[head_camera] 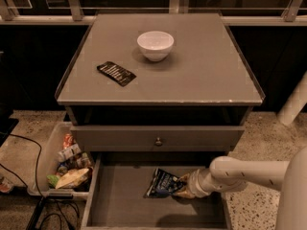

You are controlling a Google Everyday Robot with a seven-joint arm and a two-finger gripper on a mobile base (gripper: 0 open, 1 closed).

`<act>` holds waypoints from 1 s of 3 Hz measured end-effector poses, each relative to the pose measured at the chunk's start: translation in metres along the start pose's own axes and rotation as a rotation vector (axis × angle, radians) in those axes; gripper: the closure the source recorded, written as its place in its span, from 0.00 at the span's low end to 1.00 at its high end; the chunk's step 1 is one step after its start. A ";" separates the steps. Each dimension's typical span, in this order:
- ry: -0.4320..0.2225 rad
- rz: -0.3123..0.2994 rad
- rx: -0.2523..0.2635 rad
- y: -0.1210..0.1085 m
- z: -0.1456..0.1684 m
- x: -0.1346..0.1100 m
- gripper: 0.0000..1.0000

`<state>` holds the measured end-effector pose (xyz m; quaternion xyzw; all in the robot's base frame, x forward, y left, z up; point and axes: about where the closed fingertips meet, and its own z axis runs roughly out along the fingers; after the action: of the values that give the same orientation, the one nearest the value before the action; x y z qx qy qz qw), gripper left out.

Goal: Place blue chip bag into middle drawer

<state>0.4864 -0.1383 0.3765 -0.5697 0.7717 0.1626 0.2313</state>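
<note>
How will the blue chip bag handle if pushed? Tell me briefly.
The blue chip bag looks crumpled, so it will probably flex and crinkle rather than slide stiffly. Being foil, it is likely light and slippery on the flat middle drawer floor. The gripper sits at one end of it.

Arm (249,174) outstretched, claw (184,190) low inside middle drawer (122,202).

Hand (185,190) at blue chip bag (163,182) in middle drawer (120,210); arm (254,174) cut off right.
</note>
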 end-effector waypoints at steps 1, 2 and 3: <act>0.000 0.000 0.000 0.000 0.000 0.000 0.82; 0.000 0.000 0.000 0.000 0.000 0.000 0.59; 0.000 0.000 0.000 0.000 0.000 0.000 0.36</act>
<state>0.4864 -0.1383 0.3764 -0.5697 0.7717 0.1626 0.2313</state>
